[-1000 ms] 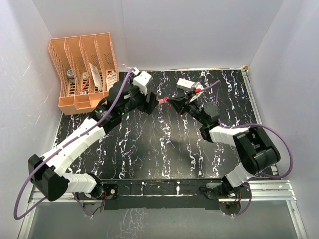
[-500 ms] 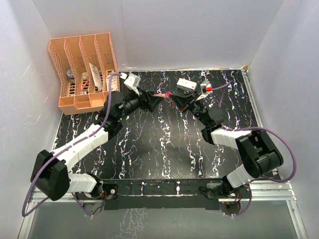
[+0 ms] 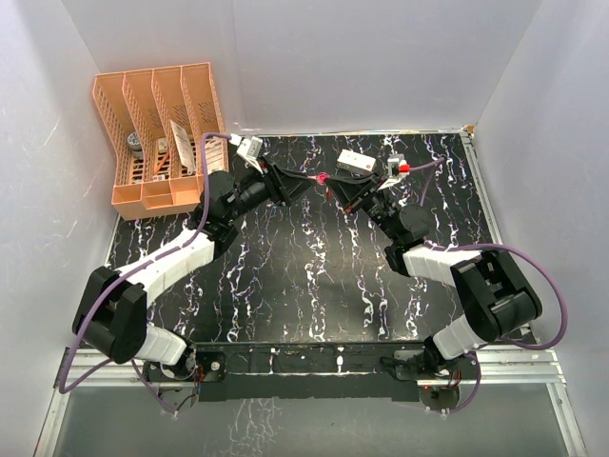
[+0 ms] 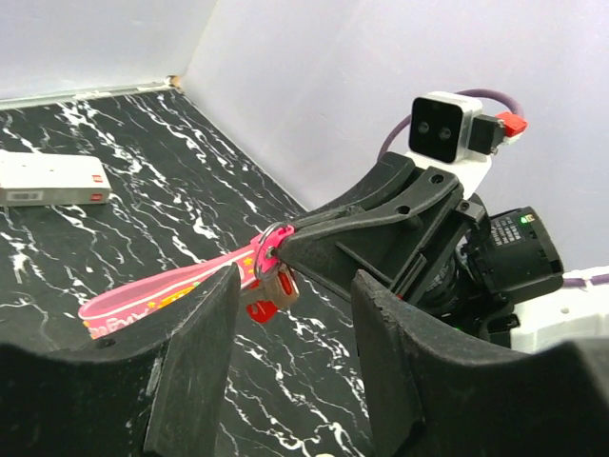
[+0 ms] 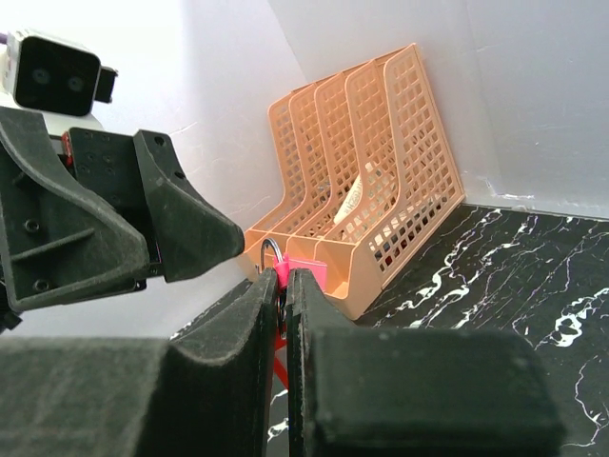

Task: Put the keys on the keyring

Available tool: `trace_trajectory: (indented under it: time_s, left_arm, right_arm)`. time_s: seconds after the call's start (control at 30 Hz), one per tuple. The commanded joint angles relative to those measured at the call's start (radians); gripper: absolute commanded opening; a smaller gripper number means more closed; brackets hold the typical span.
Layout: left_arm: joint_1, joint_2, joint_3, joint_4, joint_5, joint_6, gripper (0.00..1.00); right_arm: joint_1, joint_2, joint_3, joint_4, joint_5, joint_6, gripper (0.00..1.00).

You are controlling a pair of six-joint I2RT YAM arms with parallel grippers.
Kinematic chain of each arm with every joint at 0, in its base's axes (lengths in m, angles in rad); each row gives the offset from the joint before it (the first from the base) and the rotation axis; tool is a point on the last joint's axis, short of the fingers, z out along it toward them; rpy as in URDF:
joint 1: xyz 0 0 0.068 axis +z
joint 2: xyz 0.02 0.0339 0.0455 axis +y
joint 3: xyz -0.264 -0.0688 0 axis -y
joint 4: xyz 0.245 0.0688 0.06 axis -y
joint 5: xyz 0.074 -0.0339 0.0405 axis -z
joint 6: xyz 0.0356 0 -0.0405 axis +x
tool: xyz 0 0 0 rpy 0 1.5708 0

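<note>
orange file rack [image 3: 162, 133] sits at the far left corner of the bench [image 3: 285, 286], some papers and small stuff in its slots, too small to tell what. left arm reaches from the near left edge toward the far middle. left hand [image 3: 303, 183] is released, fingers [image 4: 205, 352] spread apart and clamped on nothing. in the left wrist view its tips sit either side of the keys [image 4: 271, 295], just beside them, can't tell if touching. keyring [image 4: 270, 249] is up off the bench over the far middle, between the two hands. its pink tag [image 4: 157, 293] hangs off the ring toward the left hand, sagging. keys dangle right under the ring: pale metal one [image 4: 283, 285] on top, red-headed one [image 4: 261, 311] below it. whether both are fully threaded on, can't tell. right hand [image 5: 283, 278] is clenched, fingertips pinching the keyring where ring meets tag, ring loop poking up above the tips. right arm comes in from the near right edge. white box with red marks [image 3: 354, 162] lies flat near the far edge, just beyond the right hand.
</note>
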Motion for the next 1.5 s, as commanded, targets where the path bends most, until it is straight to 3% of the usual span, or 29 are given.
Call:
trace_trajectory:
  time_s: [0.0,0.9,1.47]
  left_arm:
    - [0.008,0.009,-0.006,0.117,0.052,-0.089,0.48]
    - [0.008,0.139,0.025,0.225,0.053,-0.15,0.45]
    - [0.008,0.134,0.049,0.261,0.066,-0.178,0.42]
  right_arm:
    - [-0.004,-0.039,0.004,0.066,0.037,0.036,0.0]
    - [-0.004,0.002,0.022,0.1,0.01,0.076,0.0]
    - [-0.003,0.046,0.024,0.119,0.022,0.08,0.0]
